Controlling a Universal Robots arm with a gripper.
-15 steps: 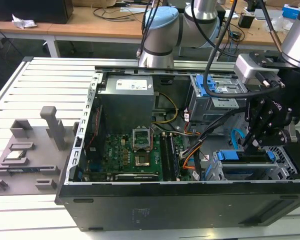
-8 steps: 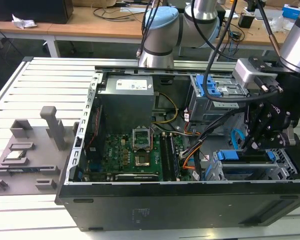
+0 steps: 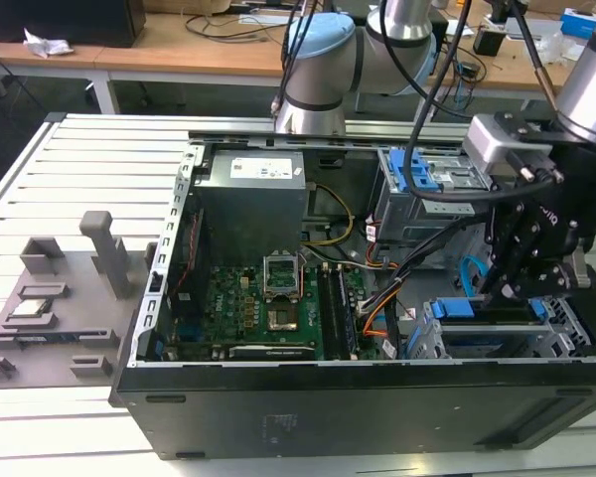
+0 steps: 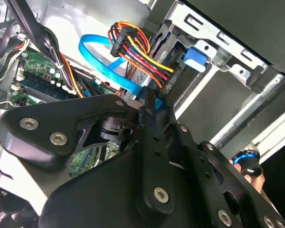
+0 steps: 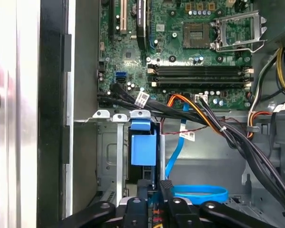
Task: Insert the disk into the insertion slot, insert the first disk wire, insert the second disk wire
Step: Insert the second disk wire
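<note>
Landmark: the insertion slot [image 3: 497, 333], at the computer case's [image 3: 358, 407] front corner, on the exterior view's right.
Disk: the disk [image 3: 455, 309] sits down inside the insertion slot, its blue caddy edge level with the bay top; in the first wrist view its blue caddy [image 5: 143, 148] shows between the bay rails.
Pincer: the pincer [image 3: 504, 288] hangs just above the insertion slot; its fingertips [image 5: 165, 186] look drawn together on the blue cable's plug, though the contact itself is hidden.
Wire: a blue ribbon cable [image 5: 199, 194] loops just beside the slot.
Risk: a tilted plug could jam or bend the disk's connector.
Risk: the loose loop could snag the fingers.
Risk: the crowded black cable bundle [image 5: 218, 128] beside the slot could be dragged.
</note>
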